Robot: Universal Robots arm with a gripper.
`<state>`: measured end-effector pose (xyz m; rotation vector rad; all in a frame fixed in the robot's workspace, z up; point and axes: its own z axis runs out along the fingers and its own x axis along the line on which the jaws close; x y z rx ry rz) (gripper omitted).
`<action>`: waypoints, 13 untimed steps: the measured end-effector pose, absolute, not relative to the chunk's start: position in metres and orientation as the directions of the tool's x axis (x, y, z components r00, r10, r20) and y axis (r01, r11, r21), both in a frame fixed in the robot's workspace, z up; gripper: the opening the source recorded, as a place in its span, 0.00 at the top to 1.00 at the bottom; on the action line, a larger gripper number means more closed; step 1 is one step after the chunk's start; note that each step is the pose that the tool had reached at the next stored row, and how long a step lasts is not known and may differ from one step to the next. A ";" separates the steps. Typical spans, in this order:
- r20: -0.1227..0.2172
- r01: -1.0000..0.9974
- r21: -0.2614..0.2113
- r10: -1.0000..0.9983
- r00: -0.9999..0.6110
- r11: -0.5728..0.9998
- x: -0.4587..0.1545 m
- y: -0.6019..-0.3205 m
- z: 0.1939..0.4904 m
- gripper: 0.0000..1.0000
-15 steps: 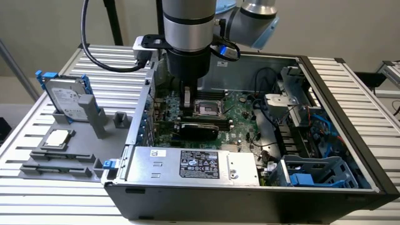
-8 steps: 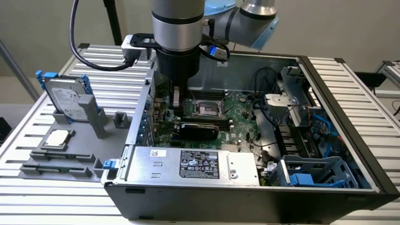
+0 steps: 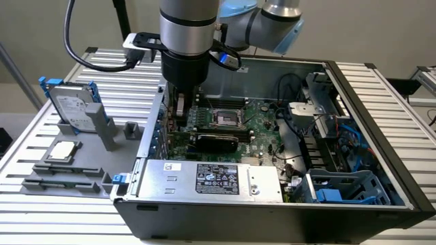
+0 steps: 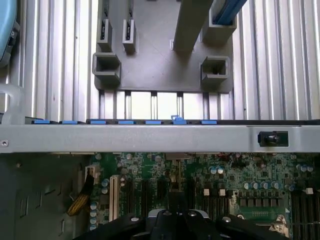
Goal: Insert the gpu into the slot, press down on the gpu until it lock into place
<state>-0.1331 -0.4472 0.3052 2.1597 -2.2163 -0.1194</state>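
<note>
Gripper [image 3: 181, 109] closed with nothing in it, reaching down inside the computer case [image 3: 354, 204], just above the card [image 3: 216, 139] lying on the green motherboard [image 3: 262, 135].

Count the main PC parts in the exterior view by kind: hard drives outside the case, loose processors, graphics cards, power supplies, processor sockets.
Hard drive, standing in the grey rack outside the case: 1
Loose processor, on the grey rack: 1
Graphics card, on the board: 1
Power supply: 1
Processor socket: 1
Total: 5
</note>
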 end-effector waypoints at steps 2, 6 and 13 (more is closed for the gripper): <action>-0.020 -0.994 0.102 -0.999 -0.027 0.025 -0.135 -0.447 0.305 0.89; -0.017 -0.992 0.122 -0.999 -0.028 0.025 -0.136 -0.447 0.302 0.89; -0.013 -0.989 0.143 -0.999 -0.038 0.036 -0.139 -0.447 0.299 0.89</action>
